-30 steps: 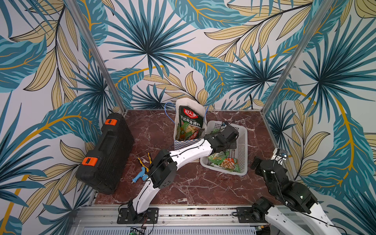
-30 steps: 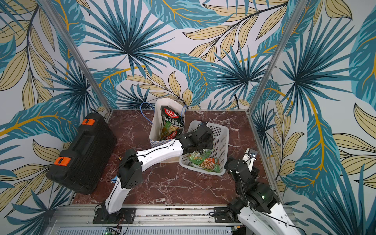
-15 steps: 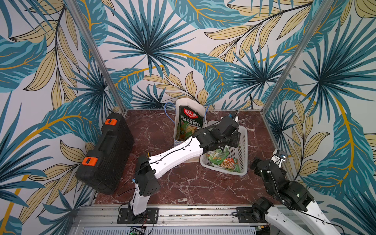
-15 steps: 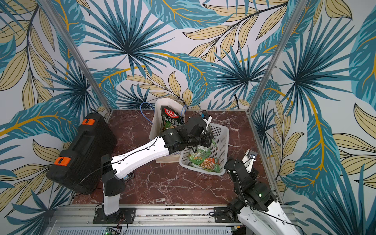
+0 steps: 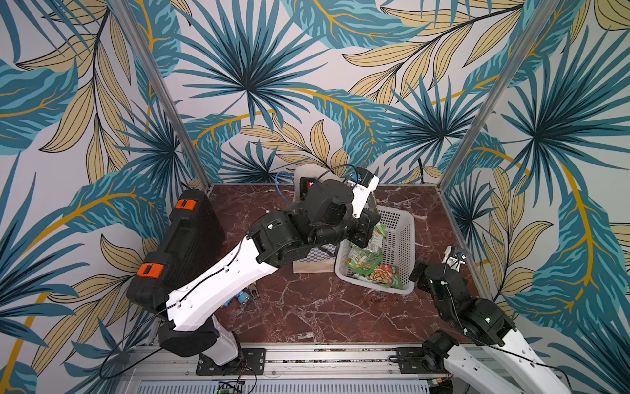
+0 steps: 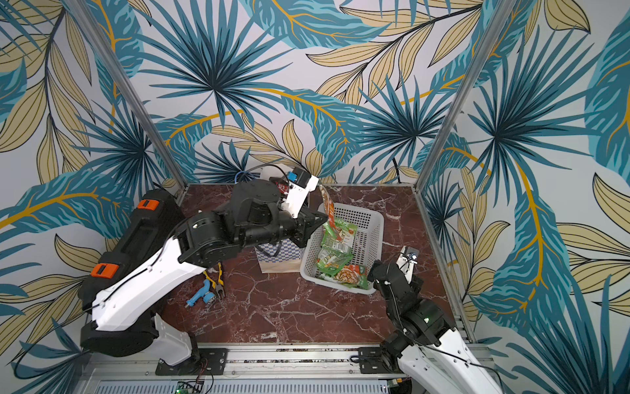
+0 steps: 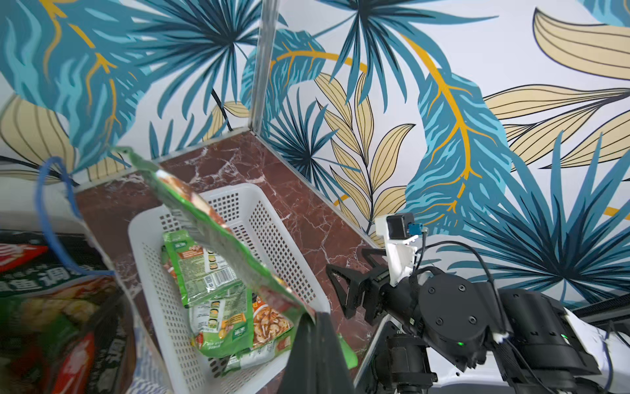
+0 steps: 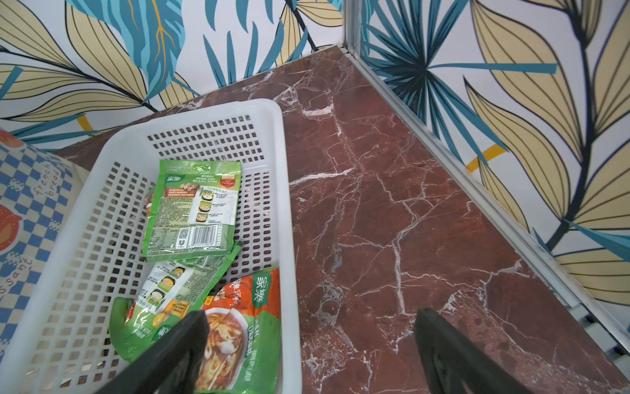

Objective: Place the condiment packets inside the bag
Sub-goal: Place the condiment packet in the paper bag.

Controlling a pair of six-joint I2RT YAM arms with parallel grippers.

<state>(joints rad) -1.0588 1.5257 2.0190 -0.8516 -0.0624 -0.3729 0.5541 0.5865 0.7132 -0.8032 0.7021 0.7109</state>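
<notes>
The left arm stretches over the checkered bag (image 5: 315, 264), its left tool (image 5: 368, 235) closed on a green packet (image 5: 377, 235) held above the white basket (image 5: 404, 235). More packets (image 5: 370, 267) lie inside the basket. The right tool (image 5: 421, 273) sits just beside the basket's near corner. A black case (image 5: 191, 238) stands on the table (image 5: 324, 307).

We see the bag (image 8: 30, 204) in a blue-and-white check with orange pastry pictures and blue lettering, its cord handle (image 7: 44, 211) plain blue. The basket (image 8: 85, 218) is white, pierced with rows of small square holes. The packets (image 8: 192, 208) in it are bright green, with white panels, a black barcode and orange-red food pictures; the lifted packet (image 7: 211, 225) is green with red-brown patches. In the bag, the dark packet (image 7: 34, 279) carries red and white marks. The tabletop (image 8: 375, 204) is dark red marble veined white. We note a black case (image 5: 191, 238) with 2 orange latches (image 5: 185, 204), and walls (image 5: 306, 68) of teal and tan leaves on pale grey
</notes>
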